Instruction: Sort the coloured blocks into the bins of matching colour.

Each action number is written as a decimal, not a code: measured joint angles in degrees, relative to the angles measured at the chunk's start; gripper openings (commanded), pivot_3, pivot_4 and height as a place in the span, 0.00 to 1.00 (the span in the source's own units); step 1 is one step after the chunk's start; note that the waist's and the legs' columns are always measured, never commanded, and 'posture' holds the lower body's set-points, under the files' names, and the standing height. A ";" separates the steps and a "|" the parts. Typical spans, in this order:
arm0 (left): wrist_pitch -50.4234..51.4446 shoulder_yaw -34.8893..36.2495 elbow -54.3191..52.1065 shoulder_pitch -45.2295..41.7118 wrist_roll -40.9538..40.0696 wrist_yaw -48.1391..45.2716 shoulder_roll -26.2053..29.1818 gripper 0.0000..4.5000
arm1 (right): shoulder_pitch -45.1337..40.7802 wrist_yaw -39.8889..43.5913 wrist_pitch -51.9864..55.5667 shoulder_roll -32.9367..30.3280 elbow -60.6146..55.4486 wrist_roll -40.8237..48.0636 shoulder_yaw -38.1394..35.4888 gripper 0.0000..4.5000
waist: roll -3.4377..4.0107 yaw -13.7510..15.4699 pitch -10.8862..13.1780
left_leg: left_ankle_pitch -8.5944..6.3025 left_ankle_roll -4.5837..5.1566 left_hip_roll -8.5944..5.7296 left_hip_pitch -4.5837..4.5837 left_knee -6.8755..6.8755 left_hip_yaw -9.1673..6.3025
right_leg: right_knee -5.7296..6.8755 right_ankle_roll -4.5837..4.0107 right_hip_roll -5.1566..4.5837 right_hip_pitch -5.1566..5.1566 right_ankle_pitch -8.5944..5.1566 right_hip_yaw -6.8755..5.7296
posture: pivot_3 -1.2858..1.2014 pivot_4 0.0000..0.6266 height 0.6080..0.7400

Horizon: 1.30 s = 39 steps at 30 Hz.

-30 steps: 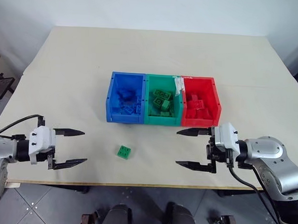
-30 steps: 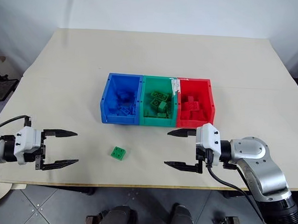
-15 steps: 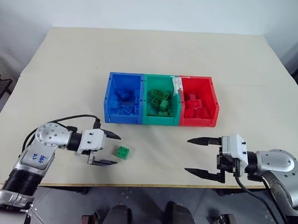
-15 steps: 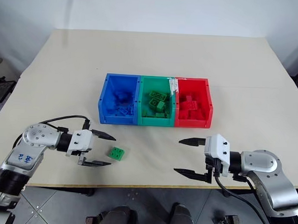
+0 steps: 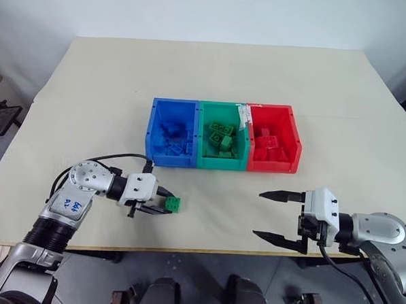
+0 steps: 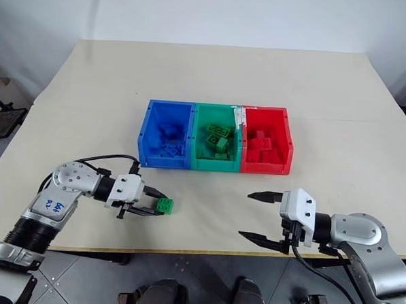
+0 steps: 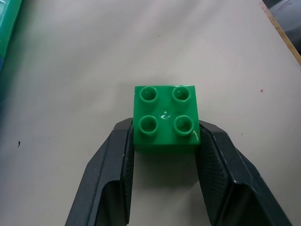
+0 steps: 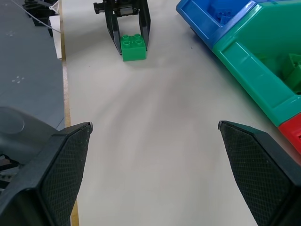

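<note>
Left wrist view: the green block (image 7: 165,116) is pinched at its two flat sides by the left hand (image 5: 161,202), low on the table (image 5: 90,98) before the bins (image 5: 221,164). Light, stiff, slick plastic is judged. The right hand (image 5: 270,215) is held wide, empty.

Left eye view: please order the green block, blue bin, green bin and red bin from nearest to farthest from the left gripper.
1. Green block: clamped between the fingers of the left gripper.
2. Blue bin: left end of the row.
3. Green bin: middle of the row.
4. Red bin: right end, farthest.
</note>
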 measured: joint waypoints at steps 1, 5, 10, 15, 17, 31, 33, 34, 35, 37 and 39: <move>0.46 0.11 -0.01 0.00 -0.38 0.00 -0.17 0.33 | 0.31 -0.23 0.01 0.00 -0.14 -0.01 -0.14 1.00 | 0.00 0.00 0.00 | 0.00 0.00 0.00 -0.01 0.00 0.00 | -0.01 0.00 0.00 0.00 0.00 0.00 | 0.52 0.24 1.00; 9.10 4.45 -0.80 -0.16 -7.80 3.48 -4.99 0.33 | 3.53 -4.91 -0.09 2.12 -1.34 0.18 -5.41 1.00 | -0.08 -0.01 0.03 | 0.00 0.00 0.01 -0.06 0.03 -0.04 | 0.00 0.00 -0.01 -0.01 0.00 -0.02 | 0.52 0.24 1.00; 22.18 8.55 -2.96 -10.79 -13.43 13.74 -12.22 0.33 | 7.70 -14.44 -3.00 10.23 -3.15 -0.96 -12.00 1.00 | -0.13 0.50 0.02 | 0.00 0.00 -0.02 -0.07 0.12 -0.10 | 0.06 0.01 -0.01 0.01 0.00 -0.01 | 0.52 0.24 1.00; 21.15 5.53 3.18 -19.92 -6.76 23.32 -19.58 0.33 | 10.34 -19.41 -3.21 13.12 -6.00 -1.17 -13.66 1.00 | -0.10 0.18 -0.01 | 0.00 0.00 -0.05 -0.02 0.02 -0.02 | 0.02 0.02 0.00 0.00 0.01 0.02 | 0.52 0.24 1.00; 18.70 3.79 7.41 -21.42 -4.12 25.05 -21.42 0.49 | 10.87 -20.01 -3.21 13.12 -6.57 -1.39 -13.38 1.00 | -0.11 -0.23 -0.01 | 0.00 0.00 -0.04 -0.02 -0.04 -0.02 | -0.01 0.02 0.02 -0.02 0.01 0.00 | 0.52 0.24 1.00; 11.10 8.33 5.27 -14.89 -7.45 15.10 -13.82 0.99 | 7.90 -16.96 -3.32 10.48 -6.26 -2.33 -10.22 1.00 | -0.10 -1.29 0.00 | 0.00 0.00 0.02 -0.01 -0.15 -0.02 | 0.03 0.01 0.03 -0.11 0.00 0.00 | 0.52 0.24 1.00; 10.46 10.88 1.58 -10.62 -9.73 11.82 -9.28 0.99 | 5.88 -14.25 -3.31 8.64 -5.07 -2.09 -8.77 1.00 | -0.09 -1.38 -0.01 | 0.00 0.00 0.00 -0.02 -0.14 0.00 | -0.03 0.01 0.00 -0.09 0.00 0.04 | 0.52 0.24 1.00; 10.69 12.06 0.37 -8.50 -10.45 10.47 -6.81 0.99 | 5.23 -12.92 -3.32 7.98 -4.43 -1.92 -8.52 1.00 | -0.10 -1.34 0.00 | 0.00 0.00 0.01 -0.01 -0.14 -0.05 | -0.01 0.01 0.01 -0.09 0.00 0.01 | 0.52 0.24 1.00; 11.27 13.24 -0.51 -6.15 -10.76 9.48 -4.18 0.99 | 4.06 -11.76 -3.34 7.38 -3.38 -1.62 -8.35 1.00 | -0.11 -1.35 0.00 | 0.00 0.00 0.01 -0.01 -0.13 -0.05 | -0.01 0.01 0.01 -0.09 0.01 0.00 | 0.52 0.24 1.00; 12.68 15.74 -2.62 -1.20 -11.63 8.23 -0.11 0.99 | 1.32 -9.79 -3.18 6.36 -1.21 -1.08 -7.65 1.00 | -0.12 -1.49 0.01 | 0.00 0.00 0.03 -0.01 -0.13 -0.02 | -0.04 0.01 0.01 -0.09 0.00 0.02 | 0.52 0.24 1.00; 13.90 18.60 -4.86 3.20 -12.64 7.91 2.80 0.99 | -1.54 -7.94 -2.61 5.24 0.88 -0.68 -6.71 1.00 | -0.12 -1.53 0.01 | 0.00 0.00 0.04 -0.02 -0.14 -0.08 | -0.01 0.01 0.01 -0.09 0.00 0.00 | 0.52 0.24 1.00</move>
